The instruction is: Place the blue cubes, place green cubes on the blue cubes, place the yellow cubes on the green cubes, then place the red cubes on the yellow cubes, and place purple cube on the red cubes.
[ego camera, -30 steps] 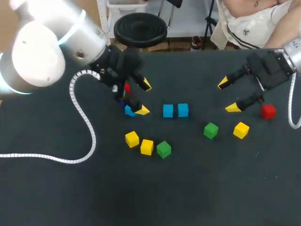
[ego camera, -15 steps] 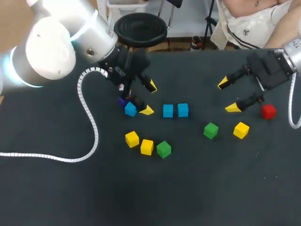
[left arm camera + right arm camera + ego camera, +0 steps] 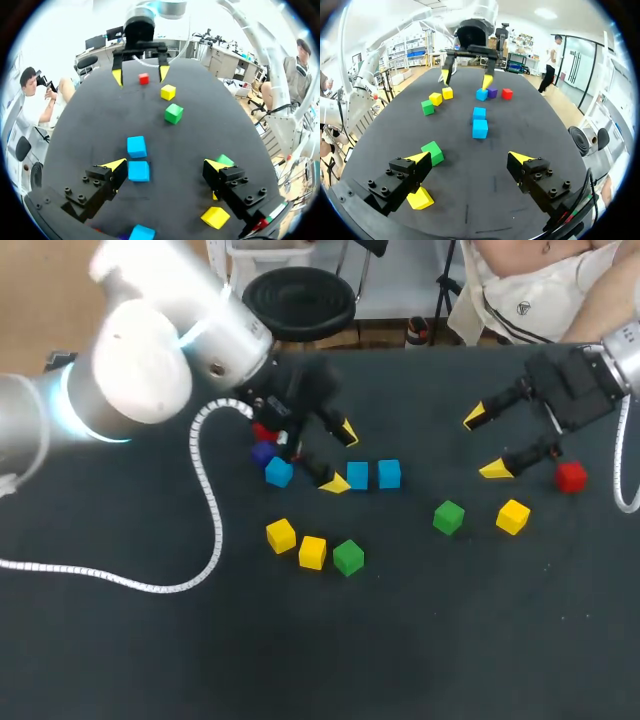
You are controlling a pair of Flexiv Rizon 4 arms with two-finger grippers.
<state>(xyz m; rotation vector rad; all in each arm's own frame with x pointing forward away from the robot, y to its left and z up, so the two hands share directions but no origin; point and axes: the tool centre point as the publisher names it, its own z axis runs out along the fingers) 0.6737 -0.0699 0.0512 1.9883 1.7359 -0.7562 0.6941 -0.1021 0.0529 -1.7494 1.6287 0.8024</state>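
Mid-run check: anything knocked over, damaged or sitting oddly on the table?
Nothing stands out. Everything lies singly on the table, none stacked or tipped. Two blue cubes sit side by side; the third blue cube lies apart, next to the purple cube. The left gripper and right gripper are open, empty.

In the head view the red cube (image 3: 264, 431) is partly hidden behind the left hand (image 3: 341, 456). The purple cube (image 3: 262, 453) just beside it has an outline too dim to make out, and the left arm (image 3: 150, 370) is blurred. In the left wrist view a blue cube (image 3: 142, 233) is cut off at the rim, and a green cube (image 3: 224, 160) sits mostly behind one finger. In the right wrist view a finger of the right hand (image 3: 470, 157) partly covers a yellow cube (image 3: 420, 198).
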